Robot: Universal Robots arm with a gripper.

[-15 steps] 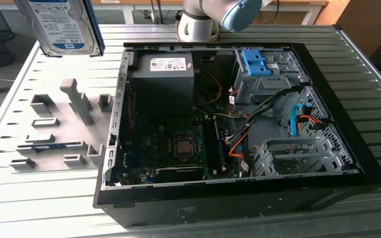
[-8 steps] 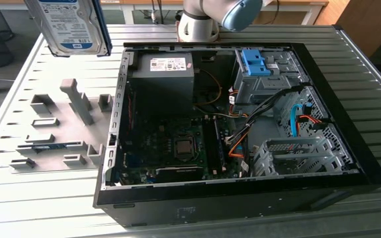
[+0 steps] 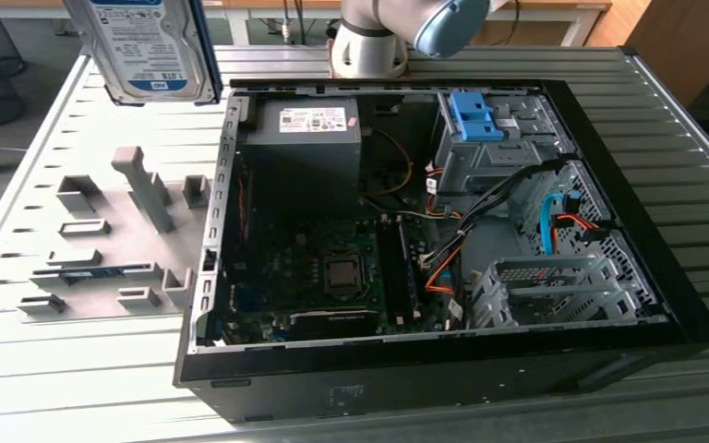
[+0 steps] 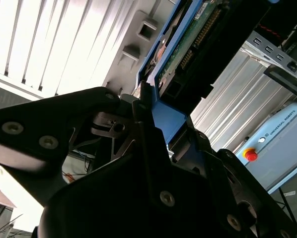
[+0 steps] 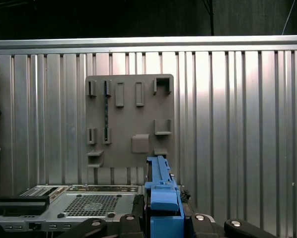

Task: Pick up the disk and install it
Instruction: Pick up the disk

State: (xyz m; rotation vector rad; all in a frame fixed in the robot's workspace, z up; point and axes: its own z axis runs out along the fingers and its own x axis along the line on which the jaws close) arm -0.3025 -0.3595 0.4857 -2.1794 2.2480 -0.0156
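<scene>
As the pincer (image 4: 153,113) was clamped on the disk (image 3: 145,46) by its blue frame, the disk hung straight out from it, long axis approx. upright, label side showing in the exterior view. It hovered outside the computer case (image 3: 650,240), off the power supply (image 3: 311,125) corner, well apart from the drive cage (image 3: 490,152) w/ blue clip (image 3: 472,115) at the case's opposite side.

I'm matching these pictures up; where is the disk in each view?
Exterior view: the disk hangs at the exterior view's upper left, label showing.
Second wrist view: the disk, circuit side showing, juts from the pincer.
First wrist view: its blue edge, clamped in the pincer.
Shared landmark: the grey fixture board.
</scene>
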